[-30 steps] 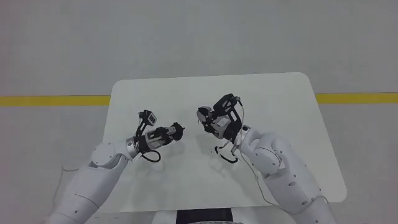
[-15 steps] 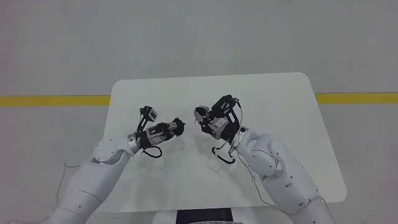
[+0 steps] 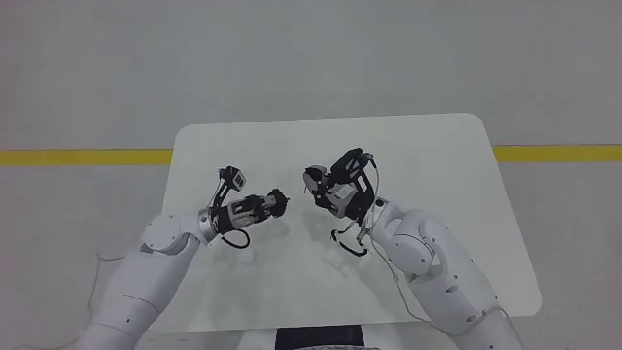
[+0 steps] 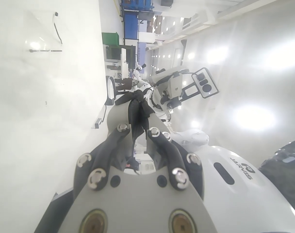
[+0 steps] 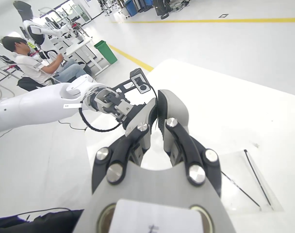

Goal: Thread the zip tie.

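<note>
I have both tools over the middle of the white counter (image 3: 447, 156), tips facing each other with a narrow gap between them. The left tool (image 3: 276, 202) sits slightly nearer than the right tool (image 3: 311, 179). Smooth counter runs off from them to the right edge and the far edge, and the corners are rounded. The left arm crosses the counter's left near edge, so that side is tighter. Grey floor with yellow lines (image 3: 87, 157) surrounds the counter.

The right tool's grey fingers are pressed together on the zip tie (image 5: 156, 122). The tie is a very thin black strip pinched between the dark pads, and most of its length is hidden by the fingers. From above I can't pick the tie out at all.

The left tool's fingers are drawn together at their tips around a dark, crumpled-looking mass. I can't tell whether that is the tie's other end or just the pads.

A clear, shallow tray (image 5: 234, 161) lies flat on the counter, well apart from both tools. Its edges are hard to see against the white surface. Two spare ties (image 5: 256, 178), straight and black, rest in it.
</note>
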Robot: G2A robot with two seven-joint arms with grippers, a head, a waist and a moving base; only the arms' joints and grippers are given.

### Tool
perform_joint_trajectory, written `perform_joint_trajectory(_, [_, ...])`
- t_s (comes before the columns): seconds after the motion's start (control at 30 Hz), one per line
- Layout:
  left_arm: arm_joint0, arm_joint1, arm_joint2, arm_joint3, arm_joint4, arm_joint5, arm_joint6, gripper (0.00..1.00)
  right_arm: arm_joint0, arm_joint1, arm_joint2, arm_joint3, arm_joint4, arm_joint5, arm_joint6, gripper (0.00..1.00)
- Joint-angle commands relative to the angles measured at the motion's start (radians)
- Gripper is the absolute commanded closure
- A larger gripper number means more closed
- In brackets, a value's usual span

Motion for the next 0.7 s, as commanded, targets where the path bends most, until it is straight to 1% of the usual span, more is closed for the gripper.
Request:
perform_joint_trajectory(0.0, [0.001,-0.006,-0.005,0.002,0.005,0.0,-0.007,1.0,0.0,0.0,0.0,0.0,0.0,0.0,0.0,1.0])
perform_joint_trajectory(0.3, [0.001,-0.006,-0.005,0.002,0.005,0.0,-0.007,1.0,-0.002,-0.001,-0.005,0.001,0.0,0.004,-0.007,1.0])
perform_joint_trajectory(0.33, [0.001,-0.006,-0.005,0.002,0.005,0.0,-0.007,1.0,-0.002,-0.002,-0.011,0.002,-0.014,0.021,-0.021,1.0])
perform_joint_trajectory(0.37, [0.001,-0.006,-0.005,0.002,0.005,0.0,-0.007,1.0,-0.003,-0.005,-0.022,0.003,-0.032,0.05,-0.043,1.0])
perform_joint_trajectory(0.47, [0.001,-0.006,-0.005,0.002,0.005,0.0,-0.007,1.0,0.004,-0.016,-0.075,0.015,-0.064,0.124,-0.09,1.0])
perform_joint_trajectory(0.53, [0.001,-0.006,-0.005,0.002,0.005,0.0,-0.007,1.0,0.012,-0.023,-0.105,0.023,-0.077,0.157,-0.108,1.0])
perform_joint_trajectory(0.67, [0.001,-0.006,-0.005,0.002,0.005,0.0,-0.007,1.0,0.015,-0.031,-0.137,0.027,-0.115,0.219,-0.132,1.0])
